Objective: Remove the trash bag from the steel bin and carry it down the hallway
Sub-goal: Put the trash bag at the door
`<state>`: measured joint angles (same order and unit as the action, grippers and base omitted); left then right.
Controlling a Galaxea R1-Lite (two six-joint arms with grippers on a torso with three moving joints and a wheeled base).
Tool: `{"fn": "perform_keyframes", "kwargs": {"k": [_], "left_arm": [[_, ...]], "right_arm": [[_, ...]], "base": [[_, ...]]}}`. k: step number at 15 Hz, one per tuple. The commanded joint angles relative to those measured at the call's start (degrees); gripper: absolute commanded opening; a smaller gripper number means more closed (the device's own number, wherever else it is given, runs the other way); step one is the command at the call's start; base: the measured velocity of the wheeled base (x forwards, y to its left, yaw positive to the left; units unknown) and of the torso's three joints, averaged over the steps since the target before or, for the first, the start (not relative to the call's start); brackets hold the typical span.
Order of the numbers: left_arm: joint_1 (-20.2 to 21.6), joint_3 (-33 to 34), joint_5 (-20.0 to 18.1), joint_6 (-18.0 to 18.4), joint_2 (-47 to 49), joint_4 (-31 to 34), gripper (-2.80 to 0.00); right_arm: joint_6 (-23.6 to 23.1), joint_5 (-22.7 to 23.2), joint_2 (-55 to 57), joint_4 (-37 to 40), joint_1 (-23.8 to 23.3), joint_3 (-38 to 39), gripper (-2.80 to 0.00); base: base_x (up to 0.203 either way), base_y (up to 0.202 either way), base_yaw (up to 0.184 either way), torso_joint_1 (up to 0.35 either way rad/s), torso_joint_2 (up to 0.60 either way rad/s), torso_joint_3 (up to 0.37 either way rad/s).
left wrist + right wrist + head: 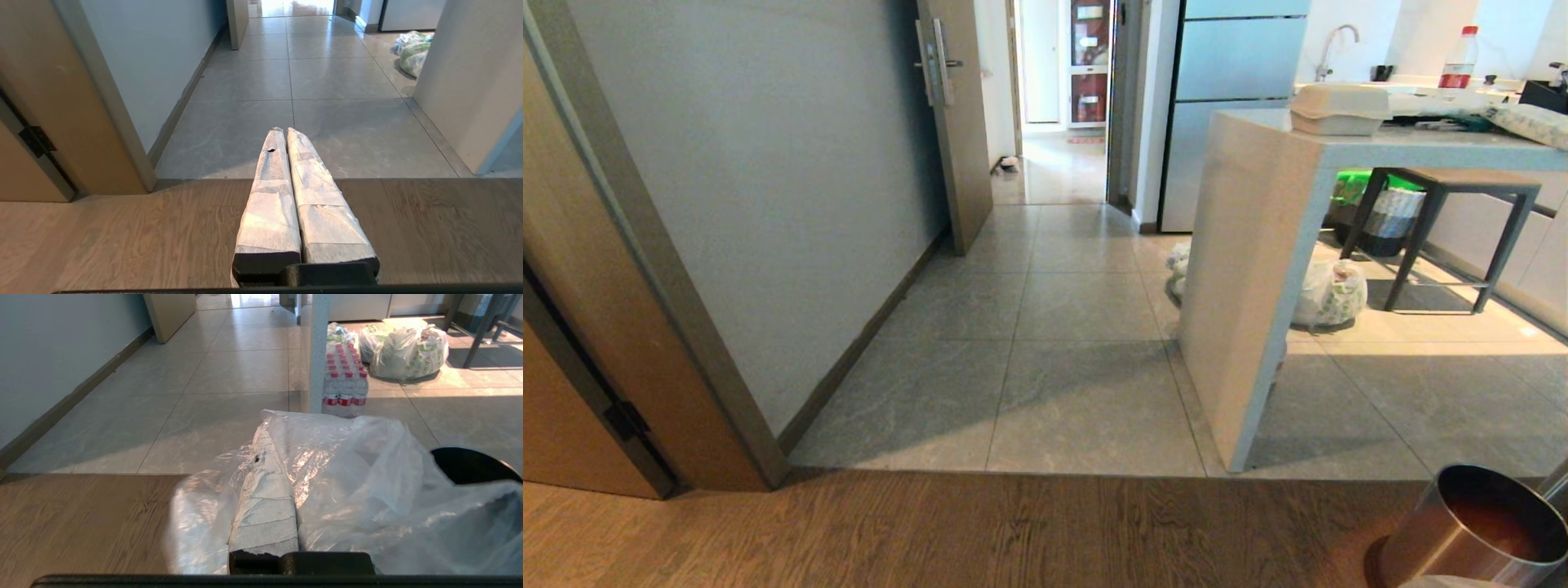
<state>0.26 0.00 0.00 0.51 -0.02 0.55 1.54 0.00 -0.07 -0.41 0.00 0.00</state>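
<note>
Wood floor (931, 531) bearing steel bin (1470, 531), apparently upright, grey tiles (1086, 384) beyond

One steel bin (1474, 531) at the wood floor's near right corner. One clear trash bag (359, 486). Two white green-printed bags (408, 353) on the tiles beside the counter. One shrink-wrapped pack of red-capped water bottles (345, 379). One stool (1445, 229). One takeaway box (1339, 109) at the worktop's near left corner, one red-capped bottle (1458, 59) farther back.
</note>
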Motion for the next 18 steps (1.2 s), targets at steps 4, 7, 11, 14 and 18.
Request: {"fn": "perform_keyframes", "kwargs": {"k": [4,7,11,14,18], "left_arm": [[0.0,0.1,0.1,-0.2,0.0,-0.2,-2.80],[0.0,0.2,0.1,-0.3,0.0,-0.2,-2.80],[0.0,0.2,0.1,-0.6,0.0,-0.3,-2.80],[0.0,0.2,0.1,-0.6,0.0,-0.3,-2.80],[0.0,0.2,0.1,-0.6,0.0,-0.3,-2.80]], "right_arm": [[0.0,0.0,0.0,0.0,0.0,0.1,-2.80],[0.0,0.0,0.0,0.0,0.0,0.1,-2.80],[0.0,0.0,0.0,0.0,0.0,0.1,-2.80],[0.0,0.0,0.0,0.0,0.0,0.1,-2.80],[0.0,0.0,0.0,0.0,0.0,0.1,-2.80]], "base": [[0.013,0.000,-0.001,0.000,0.00,0.001],[0.177,0.000,-0.001,0.003,0.00,-0.001],[0.190,0.000,0.002,0.002,0.00,0.003],[0.188,0.000,0.001,0.000,0.00,0.001],[0.189,0.000,0.002,0.002,0.00,0.004]]}}
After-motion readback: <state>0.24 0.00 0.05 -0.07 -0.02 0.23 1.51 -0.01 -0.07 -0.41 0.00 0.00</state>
